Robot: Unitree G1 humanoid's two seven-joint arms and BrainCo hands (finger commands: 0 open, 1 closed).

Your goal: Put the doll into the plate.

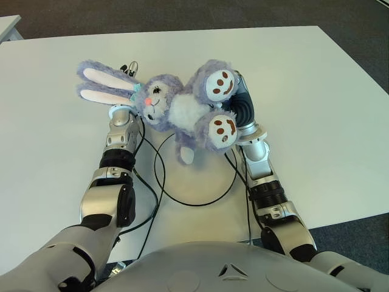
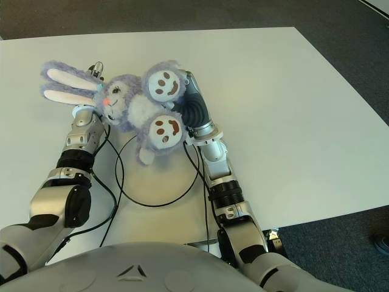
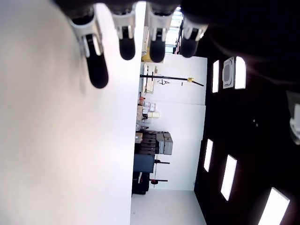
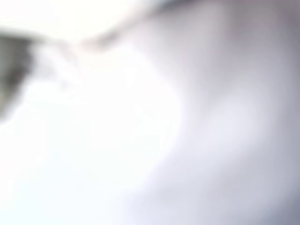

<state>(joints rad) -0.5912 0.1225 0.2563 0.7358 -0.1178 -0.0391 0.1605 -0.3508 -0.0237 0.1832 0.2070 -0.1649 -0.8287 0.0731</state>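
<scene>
A lavender plush bunny doll [image 1: 182,109] with long pink-lined ears and white-soled feet lies on its back across both of my hands on the white table [image 1: 304,91]. Its head and ears cover my left hand [image 1: 129,67], and only the fingertips show past one ear. In the left wrist view those fingers [image 3: 126,42] are stretched out straight along the tabletop and hold nothing. My right hand [image 1: 243,106] sits beside and under the doll's two feet, mostly hidden by them. The right wrist view shows only a pale surface close up. No plate shows in any view.
Black cables [image 1: 194,201] from my arms form a loop on the table between my forearms. The table's right edge [image 1: 364,79] and near right edge drop to dark carpet. A grey tabletop corner [image 1: 9,27] shows at far left.
</scene>
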